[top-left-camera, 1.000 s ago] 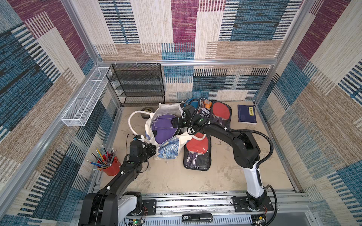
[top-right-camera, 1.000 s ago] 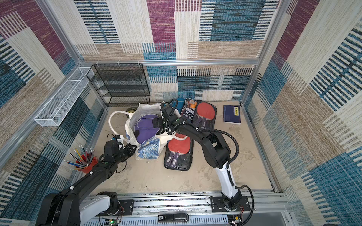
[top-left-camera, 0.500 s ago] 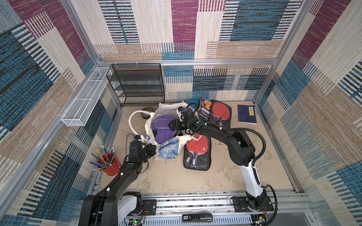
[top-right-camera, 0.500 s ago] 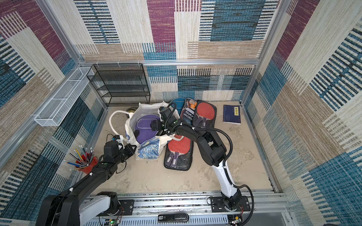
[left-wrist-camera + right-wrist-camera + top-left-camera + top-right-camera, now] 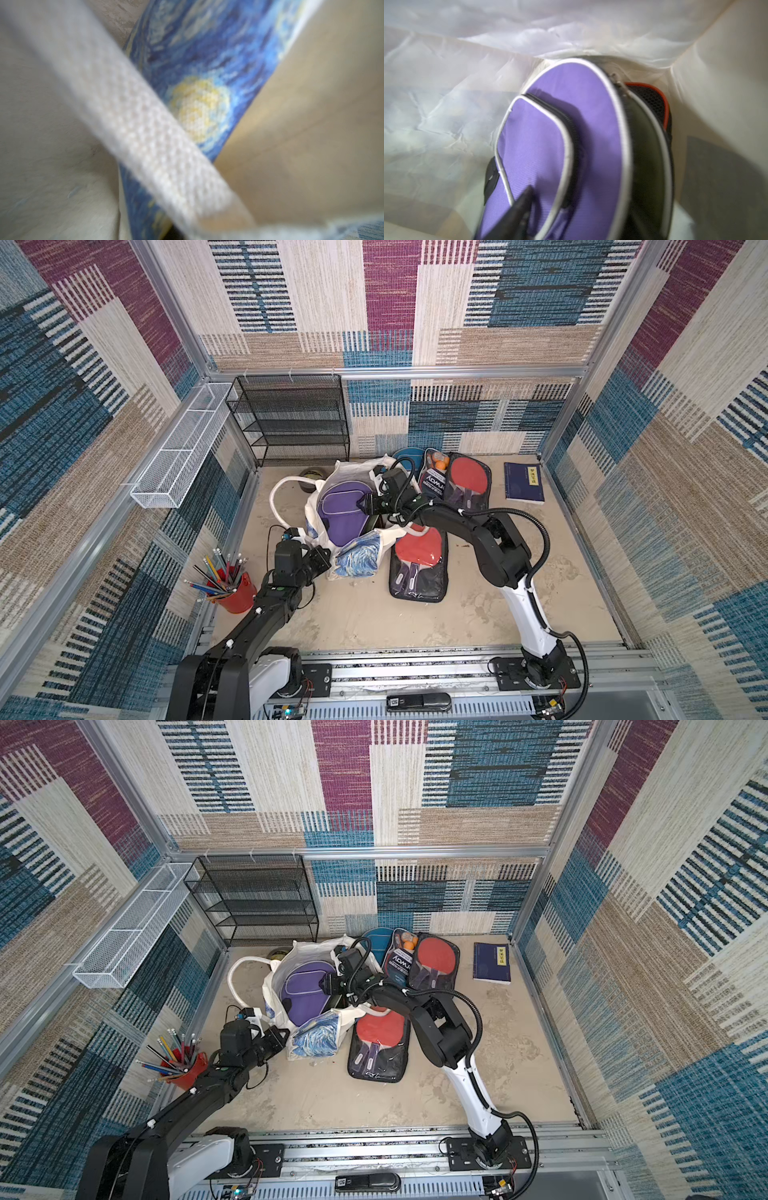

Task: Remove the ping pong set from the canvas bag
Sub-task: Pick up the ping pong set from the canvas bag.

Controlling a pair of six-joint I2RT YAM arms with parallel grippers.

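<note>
The canvas bag [image 5: 357, 558] [image 5: 313, 1038] lies open on the floor, its starry print folded toward the front. Inside it rests the ping pong set, a purple zip case [image 5: 343, 512] [image 5: 303, 994] [image 5: 550, 135]. My right gripper [image 5: 365, 504] [image 5: 326, 984] reaches into the bag mouth and closes on the case's right edge. One black finger [image 5: 522, 205] presses on the purple cover; the other is hidden under it. My left gripper [image 5: 323, 559] [image 5: 279, 1038] is shut on the bag's near-left corner, and a cream strap [image 5: 145, 124] crosses its view.
Two clear black cases of red paddles lie outside the bag, one beside it [image 5: 417, 564] and one behind it [image 5: 461, 485]. A blue book [image 5: 523, 487] sits at the back right. A red pencil cup [image 5: 232, 591], a black mesh shelf [image 5: 291, 423] and a white wire basket [image 5: 183, 448] stand to the left.
My right gripper has pushed further left into the bag and its jaws have narrowed onto the purple case. The left arm has not moved.
</note>
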